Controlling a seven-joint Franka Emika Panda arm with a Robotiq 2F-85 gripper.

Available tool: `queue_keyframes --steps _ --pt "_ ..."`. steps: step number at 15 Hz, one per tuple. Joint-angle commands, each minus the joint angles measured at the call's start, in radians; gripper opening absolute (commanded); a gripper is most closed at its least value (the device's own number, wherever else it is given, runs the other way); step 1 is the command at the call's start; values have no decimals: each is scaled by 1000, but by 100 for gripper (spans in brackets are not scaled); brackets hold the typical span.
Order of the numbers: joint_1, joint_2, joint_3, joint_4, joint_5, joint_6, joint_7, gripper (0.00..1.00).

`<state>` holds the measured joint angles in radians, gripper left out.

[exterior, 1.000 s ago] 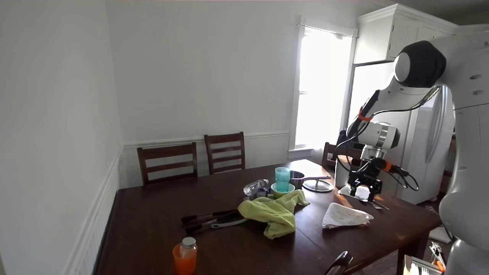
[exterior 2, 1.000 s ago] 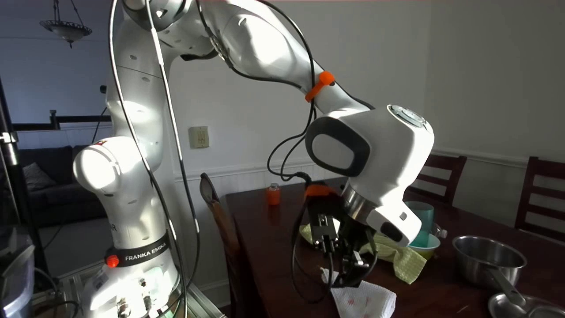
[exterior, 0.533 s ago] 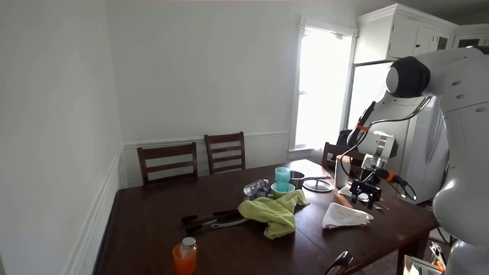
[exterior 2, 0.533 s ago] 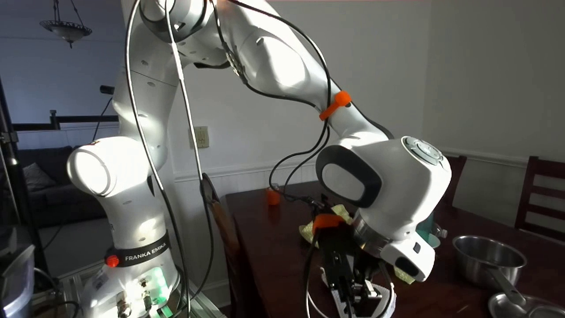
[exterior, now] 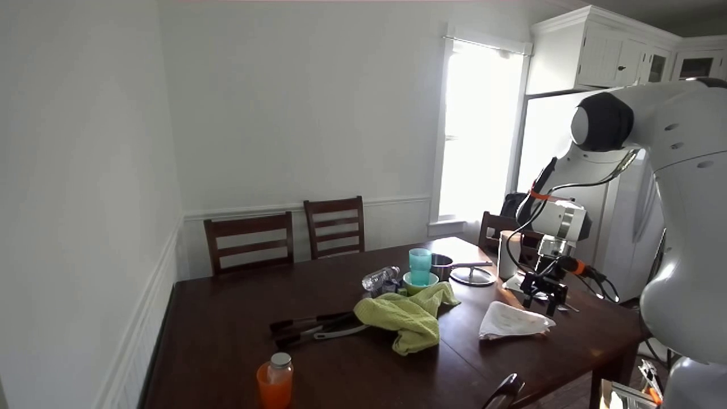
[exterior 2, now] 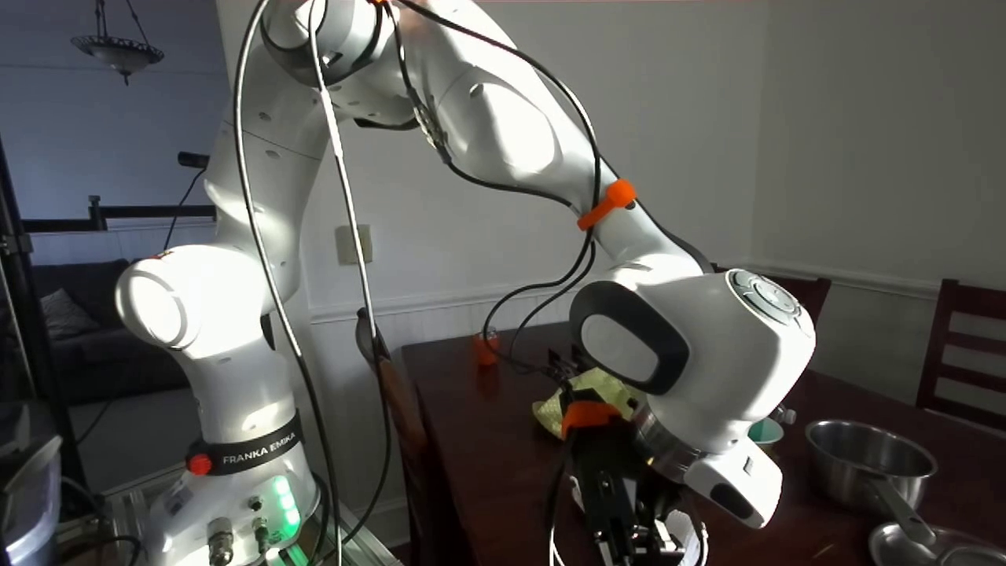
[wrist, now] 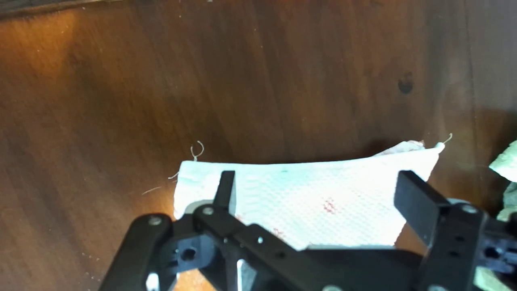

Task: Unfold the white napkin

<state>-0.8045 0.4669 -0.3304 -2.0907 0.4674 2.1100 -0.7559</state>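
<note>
The white napkin [exterior: 511, 322] lies folded on the dark wooden table in an exterior view. Its folded edge and loose corner threads show in the wrist view, where the napkin [wrist: 299, 190] has small red marks. In an exterior view the napkin [exterior 2: 685, 533] is mostly hidden behind the gripper. My gripper [wrist: 317, 176] is open and empty, with fingers wide apart over the napkin's left and right parts. In an exterior view the gripper [exterior: 539, 308] points down, a little above and behind the napkin. Its fingertips are cut off in the view with the gripper [exterior 2: 637, 544] at the bottom.
A green towel [exterior: 406, 321] lies beside the napkin, partly over dark-handled utensils [exterior: 306, 329]. A turquoise cup [exterior: 420, 266] in a bowl, a plastic bottle [exterior: 379, 278], a pot [exterior 2: 864, 464] and a lid [exterior: 472, 276] stand farther off. An orange container [exterior: 275, 387] is near the table edge.
My gripper has moved down toward the napkin, lower and slightly right in an exterior view. The arm has leaned forward and lowered. The napkin has not moved.
</note>
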Motion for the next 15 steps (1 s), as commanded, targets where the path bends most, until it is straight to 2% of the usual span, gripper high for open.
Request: queue_keyframes --steps 1,11,15 --pt "-29 -5 30 0 -16 4 11 100" --pt "-95 89 85 73 22 44 -3 100" --pt "-118 127 100 108 0 67 34 100"
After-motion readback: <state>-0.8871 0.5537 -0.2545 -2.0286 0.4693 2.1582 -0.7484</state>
